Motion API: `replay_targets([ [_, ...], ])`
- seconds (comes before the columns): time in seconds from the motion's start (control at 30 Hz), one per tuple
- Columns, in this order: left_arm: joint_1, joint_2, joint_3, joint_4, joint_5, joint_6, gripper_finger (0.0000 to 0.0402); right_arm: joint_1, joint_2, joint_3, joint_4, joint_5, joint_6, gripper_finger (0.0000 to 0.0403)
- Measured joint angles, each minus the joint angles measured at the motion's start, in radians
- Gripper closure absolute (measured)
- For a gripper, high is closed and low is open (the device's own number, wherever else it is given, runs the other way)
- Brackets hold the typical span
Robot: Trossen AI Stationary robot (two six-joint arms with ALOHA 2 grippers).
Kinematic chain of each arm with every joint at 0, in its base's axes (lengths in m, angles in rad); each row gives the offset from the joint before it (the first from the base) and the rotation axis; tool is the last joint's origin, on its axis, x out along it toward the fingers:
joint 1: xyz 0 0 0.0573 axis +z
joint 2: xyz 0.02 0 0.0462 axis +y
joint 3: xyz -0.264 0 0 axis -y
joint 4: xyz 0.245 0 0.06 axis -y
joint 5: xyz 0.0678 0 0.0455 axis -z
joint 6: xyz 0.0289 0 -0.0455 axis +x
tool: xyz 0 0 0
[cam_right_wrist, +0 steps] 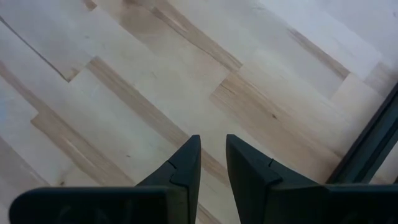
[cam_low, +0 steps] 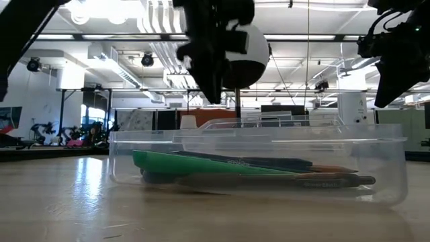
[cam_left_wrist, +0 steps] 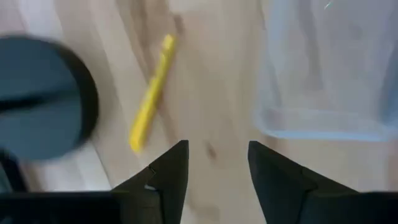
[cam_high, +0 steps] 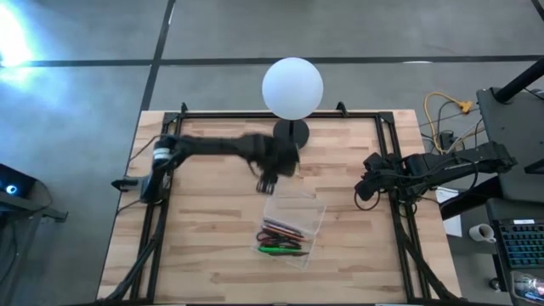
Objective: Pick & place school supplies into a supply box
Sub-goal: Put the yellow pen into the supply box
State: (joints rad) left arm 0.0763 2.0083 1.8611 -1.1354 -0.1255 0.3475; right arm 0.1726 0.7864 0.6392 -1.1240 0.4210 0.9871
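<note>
The clear supply box (cam_high: pixel 293 223) lies on the wooden table, right of centre toward the near edge. It holds dark pens (cam_high: pixel 283 229), a green marker (cam_high: pixel 276 249) and red-handled scissors (cam_high: pixel 293 240). The low view shows the green marker (cam_low: pixel 195 163) and the pens (cam_low: pixel 316 176) lying flat on the floor of the box (cam_low: pixel 393 168). A yellow pencil (cam_left_wrist: pixel 151 93) lies flat on the table between the lamp base (cam_left_wrist: pixel 37 99) and the box corner (cam_left_wrist: pixel 323 124). My left gripper (cam_left_wrist: pixel 214 149) hovers open above the table near the pencil, holding nothing. My right gripper (cam_right_wrist: pixel 213 140) waits over the table's right side, slightly open and holding nothing.
A white globe lamp (cam_high: pixel 292 87) on a black base (cam_high: pixel 291 132) stands at the table's far edge, close to my left gripper (cam_high: pixel 265 180). Black frame rails run along the table's left and right sides. Bare wood lies left of the box.
</note>
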Motion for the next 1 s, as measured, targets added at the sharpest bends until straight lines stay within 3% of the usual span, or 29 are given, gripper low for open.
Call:
replay_targets([
  [0.07, 0.058, 0.000, -0.025, 0.090, 0.080, 0.103, 0.0253, 0.000, 0.000, 0.000, 0.000, 0.000, 0.004, 0.0335],
  [0.2, 0.126, 0.001, -0.108, 0.325, 0.127, 0.245, 0.0254, 0.000, 0.000, -0.001, 0.000, -0.001, 0.036, 0.0335],
  [0.37, 0.189, 0.002, -0.222, 0.493, 0.193, 0.269, 0.0254, 0.000, 0.000, -0.004, 0.000, -0.002, 0.060, 0.0335],
  [0.7, 0.199, 0.002, -0.443, 0.734, 0.205, 0.282, 0.0254, -0.001, 0.001, -0.015, 0.002, -0.002, 0.156, 0.0335],
  [1.0, 0.260, 0.003, -0.482, 0.793, 0.202, 0.232, 0.0254, -0.001, 0.001, -0.015, 0.006, -0.002, 0.211, 0.0335],
])
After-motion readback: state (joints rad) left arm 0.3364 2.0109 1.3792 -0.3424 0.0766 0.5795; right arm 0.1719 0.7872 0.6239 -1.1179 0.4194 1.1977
